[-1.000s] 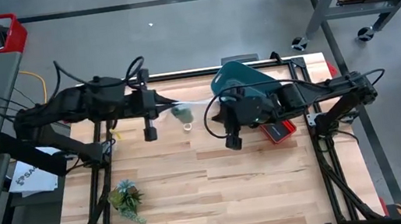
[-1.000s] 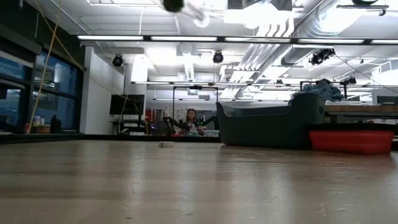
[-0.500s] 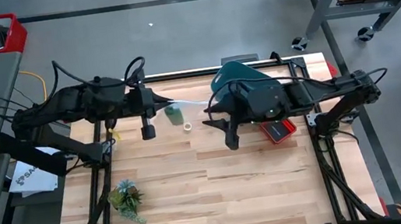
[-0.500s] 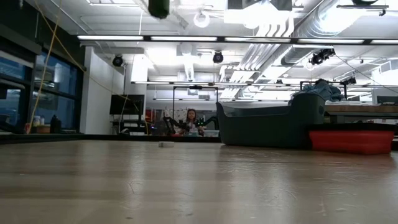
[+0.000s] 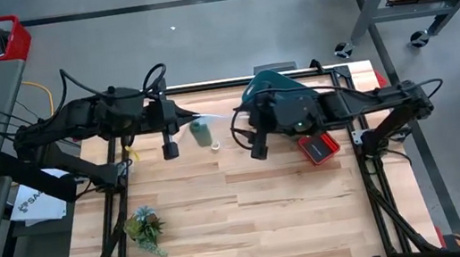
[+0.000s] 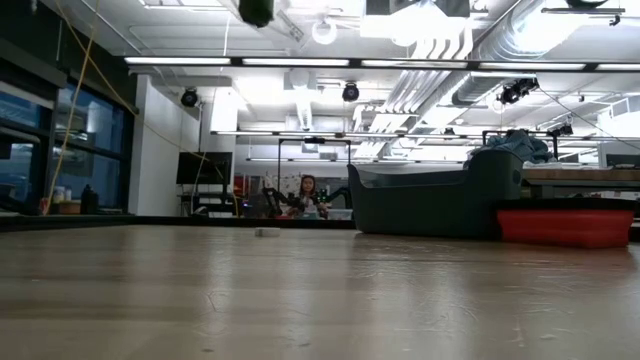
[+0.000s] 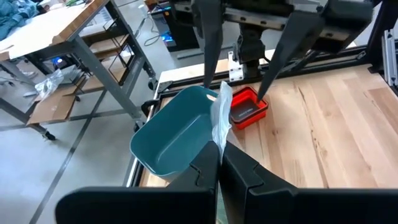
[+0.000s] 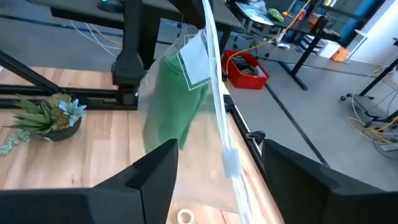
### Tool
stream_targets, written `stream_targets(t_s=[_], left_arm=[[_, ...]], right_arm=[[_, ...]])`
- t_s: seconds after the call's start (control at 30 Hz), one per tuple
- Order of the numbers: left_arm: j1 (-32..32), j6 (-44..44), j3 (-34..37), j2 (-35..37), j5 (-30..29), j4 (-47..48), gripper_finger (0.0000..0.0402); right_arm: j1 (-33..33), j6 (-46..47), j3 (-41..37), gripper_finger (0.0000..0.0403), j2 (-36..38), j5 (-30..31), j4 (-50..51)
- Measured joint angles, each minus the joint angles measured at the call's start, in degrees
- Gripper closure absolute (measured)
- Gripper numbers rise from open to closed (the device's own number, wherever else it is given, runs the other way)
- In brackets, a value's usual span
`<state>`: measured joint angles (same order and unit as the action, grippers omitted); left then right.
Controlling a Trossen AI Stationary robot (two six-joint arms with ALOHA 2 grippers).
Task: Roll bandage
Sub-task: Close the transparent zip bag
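Observation:
The bandage (image 5: 201, 132) is a green roll inside a clear plastic bag (image 8: 186, 68), held up over the far middle of the table. My left gripper (image 5: 182, 117) reaches in from the table's left and is shut on the bag's clear plastic. My right gripper (image 8: 219, 149) stands open just to the right of the bag. Its two fingers flank the bag's clear edge strip (image 8: 214, 93) without gripping it. In the left wrist view those open fingers (image 7: 208, 43) show beyond the bag. My left gripper pinches the bag's upper clear edge (image 7: 221, 121) between its two shut fingers. The fingers lie about level and come from the table's left. The bag hangs below and beyond the fingertips, clear of the table, with the green roll low inside it.
A teal bin (image 5: 283, 89) and a red tray (image 5: 318, 148) sit under my right arm at the far right. A small white ring (image 5: 214, 145) lies on the table below the bag. A small plant (image 5: 145, 226) stands near the left front.
My right gripper has opened and let go of the bag, and its wrist has risen and moved a little toward the far side. The bag, which was stretched between both grippers, now hangs from my left gripper alone, nearer to it.

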<state>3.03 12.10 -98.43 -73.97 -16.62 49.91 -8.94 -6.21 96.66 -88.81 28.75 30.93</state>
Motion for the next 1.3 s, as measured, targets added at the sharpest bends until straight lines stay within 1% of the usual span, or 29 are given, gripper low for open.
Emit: stream_targets(t_s=[0.1,0.17,0.4,0.63,0.8,0.93,1.2,1.3], left_arm=[[0.0,0.0,0.0,0.0,0.0,0.0,0.0401],[0.0,0.0,0.0,0.0,0.0,0.0,0.0401],[0.0,0.0,0.0,0.0,0.0,0.0,0.0401],[0.0,-0.1,0.0,0.0,0.0,0.1,0.0401],[0.0,0.0,0.1,0.3,0.0,0.8,0.0401],[0.0,-0.1,0.2,1.4,0.2,0.9,0.0401],[0.0,-1.0,0.2,3.0,-0.2,1.5,0.0401],[0.0,-1.0,0.2,3.5,-0.2,1.5,0.0401]], right_arm=[[0.5,-0.2,0.0,0.0192,-0.2,0.0,0.4],[0.8,-0.3,0.0,0.0211,-0.4,0.8,0.2],[1.3,-0.3,0.0,0.0322,-0.4,0.9,1.0],[1.1,0.1,0.0,0.039,-0.4,0.9,1.0],[0.9,2.8,0.1,0.0395,-0.4,0.9,2.9],[0.9,5.5,0.2,0.0397,-0.4,-0.7,5.9],[0.9,6.6,0.2,0.0399,-0.4,-3.2,7.4],[0.9,8.9,0.2,0.04,-0.4,-4.7,8.9]])
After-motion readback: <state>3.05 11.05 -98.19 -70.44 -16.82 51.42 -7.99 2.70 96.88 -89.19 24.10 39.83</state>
